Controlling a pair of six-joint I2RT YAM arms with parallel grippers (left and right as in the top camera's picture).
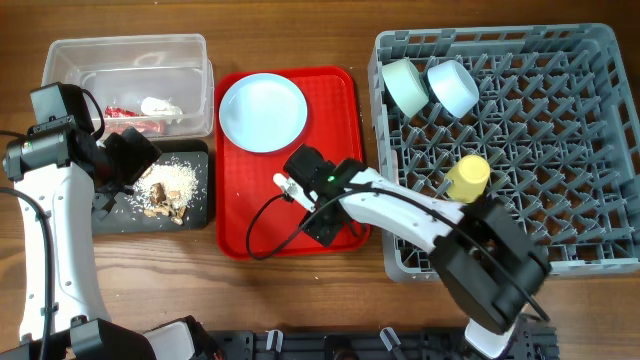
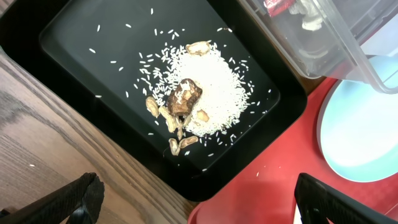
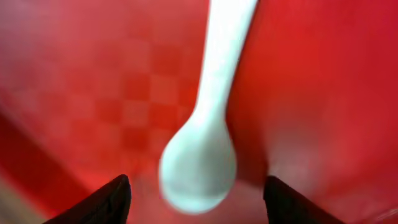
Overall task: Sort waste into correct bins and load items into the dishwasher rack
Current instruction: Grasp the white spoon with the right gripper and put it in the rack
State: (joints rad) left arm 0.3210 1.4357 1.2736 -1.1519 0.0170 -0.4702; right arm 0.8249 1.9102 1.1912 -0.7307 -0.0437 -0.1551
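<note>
On the left, the arm bends over the black tray (image 2: pixel 74 56), and the left gripper (image 2: pixel 205 202) hangs wide open above the scraps (image 2: pixel 199 93). The other arm reaches low over the red tray (image 1: pixel 240 200). The right gripper (image 3: pixel 199 202) is open too, and the spoon (image 3: pixel 199 165) lies between its fingers, touching neither.

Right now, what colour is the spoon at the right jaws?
White; the spoon shows best in the right wrist view.
</note>
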